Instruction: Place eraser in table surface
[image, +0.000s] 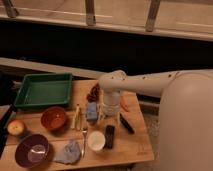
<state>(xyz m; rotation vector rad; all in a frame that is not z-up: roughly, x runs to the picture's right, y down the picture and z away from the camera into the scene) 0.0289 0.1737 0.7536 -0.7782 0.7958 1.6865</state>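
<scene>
The eraser (109, 136) is a small flat black block lying on the wooden table surface (135, 145), just right of the white cup (95, 140). My gripper (110, 114) hangs from the white arm, pointing down over the middle of the table. It is a little behind and above the eraser and apart from it. A thinner black stick (126, 123) lies to the right of the gripper.
A green tray (44, 90) sits at the back left. A brown bowl (53, 118), an apple (16, 128), a purple bowl (32, 150) and a grey-blue cloth (68, 151) fill the left side. A blue sponge (91, 111) and reddish items (93, 93) lie beside the gripper.
</scene>
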